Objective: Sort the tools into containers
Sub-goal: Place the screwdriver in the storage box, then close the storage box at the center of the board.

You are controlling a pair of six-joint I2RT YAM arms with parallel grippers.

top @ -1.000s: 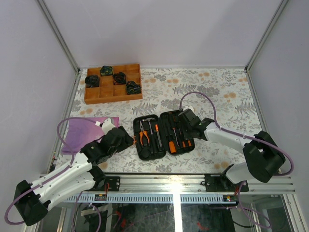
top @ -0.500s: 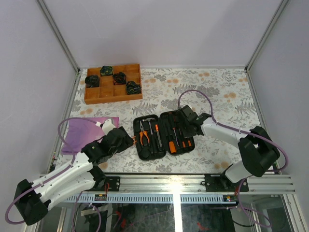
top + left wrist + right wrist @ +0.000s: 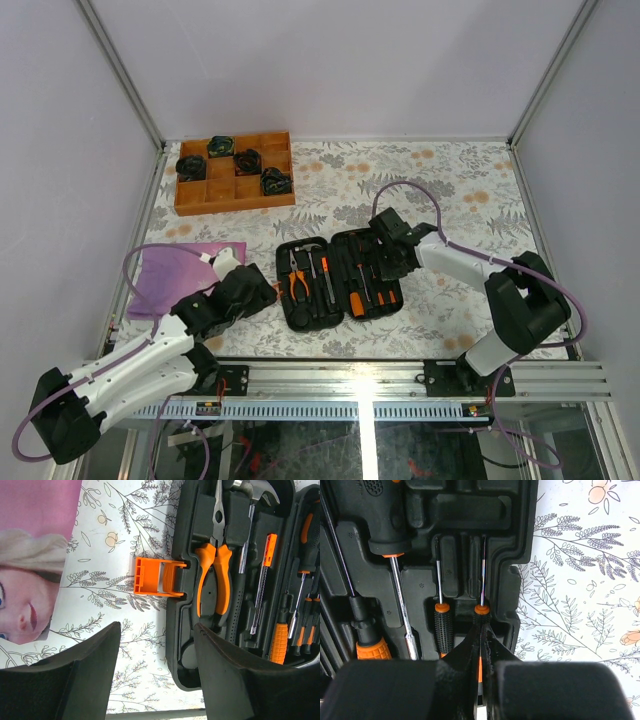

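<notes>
Tool case (image 3: 318, 316) lies open mid-table; my right gripper (image 3: 481, 650) clamps the slim screwdriver (image 3: 481, 609) in its edge slot, a knurled screwdriver (image 3: 442, 626) just beside. My left gripper (image 3: 156, 666) gapes empty near the orange latch (image 3: 155, 576).

The black rounded-rectangle hard tool case (image 3: 312, 318) is lying open at the near middle of the floral-patterned desk (image 3: 450, 190). In the case's left half, the orange-handled steel pliers (image 3: 212, 575) are resting leftmost, with the black-handled steel hammer (image 3: 259, 491) just right of them. Its right half is holding the row of black- and orange-handled screwdrivers (image 3: 362, 288). The orange plastic latch (image 3: 155, 576) is sticking out from the case's left edge, and the left fingers (image 3: 85, 680) are hovering just left of it, spread apart. Farther left of the case, a purple cloth (image 3: 170, 270) is lying flat. Behind and left of the case, the brown wooden compartment tray (image 3: 222, 192) is sitting with four dark rounded items (image 3: 247, 160) lying in separate compartments. The right fingers (image 3: 400, 690) are reaching over the case's right half, pinched on a slim black-and-orange screwdriver (image 3: 481, 610) lying in the outermost slot.
</notes>
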